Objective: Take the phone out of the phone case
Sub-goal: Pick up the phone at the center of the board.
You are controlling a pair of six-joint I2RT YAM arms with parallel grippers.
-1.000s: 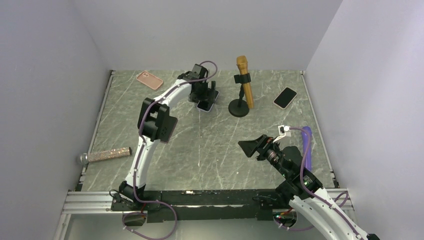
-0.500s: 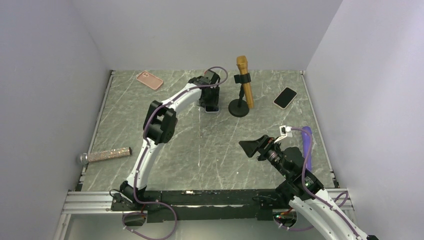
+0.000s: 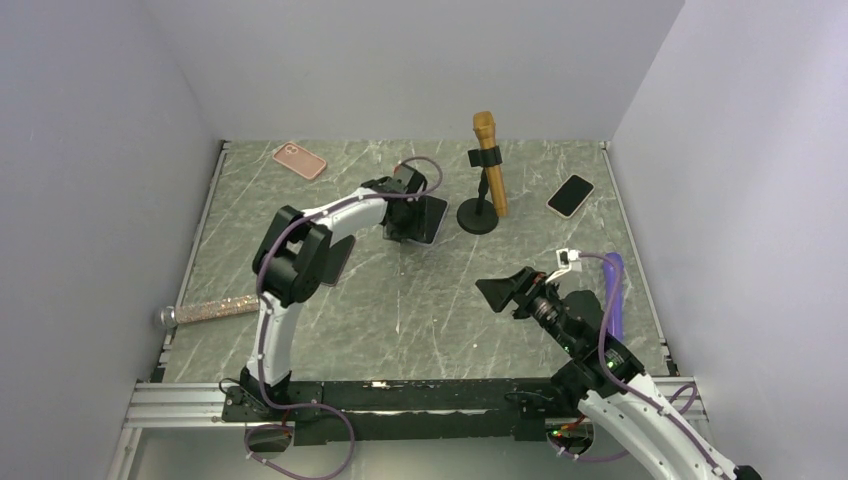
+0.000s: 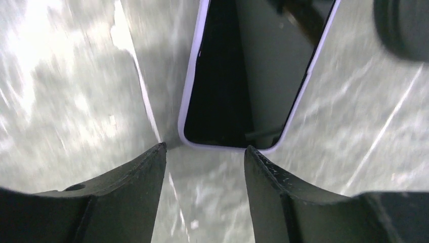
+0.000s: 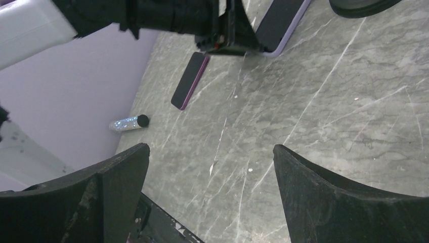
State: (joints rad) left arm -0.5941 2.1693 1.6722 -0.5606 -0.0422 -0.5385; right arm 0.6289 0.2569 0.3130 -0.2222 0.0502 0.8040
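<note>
Top external view shows the left arm stretched out to the far middle of the table (image 3: 420, 300). There the left gripper (image 3: 408, 226) sits at the near end of a phone (image 3: 432, 218). The phone is just left of the round base of a stand (image 3: 478, 217) that carries a gold microphone (image 3: 486, 135).

From the left wrist, the phone faces screen up on the table, inside its lilac case (image 4: 190, 76). The case's rim shows along both long sides and around the near end. The left gripper is partly open. Its two fingertips stand at the phone's near end with bare table between them and nothing held. Whether they touch the case I cannot tell.

The right gripper (image 5: 210, 149) hangs above the near right of the table, spread wide and empty.

A pink phone (image 3: 299, 160) lies at the far left and a light-edged phone (image 3: 570, 195) at the far right. A glittery tube (image 3: 212, 308) lies by the left edge.
</note>
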